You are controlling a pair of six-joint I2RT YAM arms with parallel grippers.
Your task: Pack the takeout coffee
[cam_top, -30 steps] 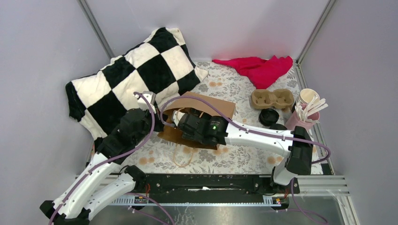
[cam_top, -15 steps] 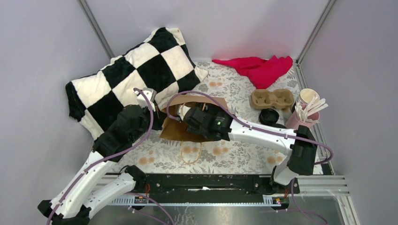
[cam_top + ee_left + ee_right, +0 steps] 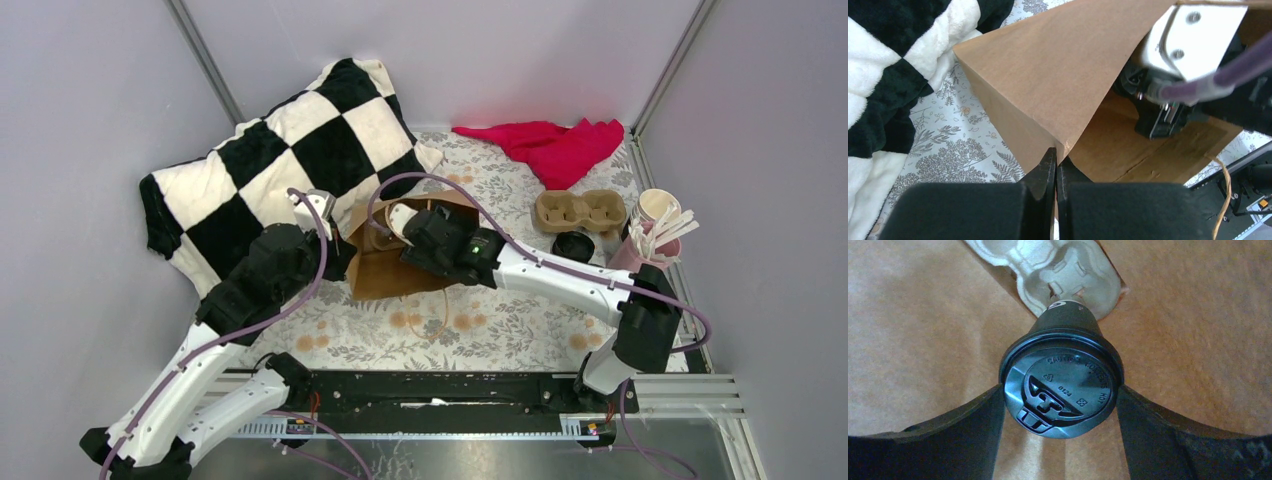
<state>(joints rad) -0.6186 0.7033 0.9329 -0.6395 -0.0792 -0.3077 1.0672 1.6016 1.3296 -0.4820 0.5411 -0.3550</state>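
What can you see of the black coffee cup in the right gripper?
The coffee cup is small, black and tapering, capped with a round black plastic lid bearing embossed lettering and a sip opening. It is inside the brown paper bag, lid toward the wrist camera. The right gripper clamps it, one finger against each side of the lid rim. Its base meets the pale moulded-pulp carrier; whether it is seated cannot be told.

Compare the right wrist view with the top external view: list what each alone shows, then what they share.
Right wrist only: the lidded coffee cup held in the right gripper, its base at a pulp carrier inside the paper bag. Top external only: the checkered pillow, red cloth, a second carrier, the pink stirrer cup. Both: the paper bag.
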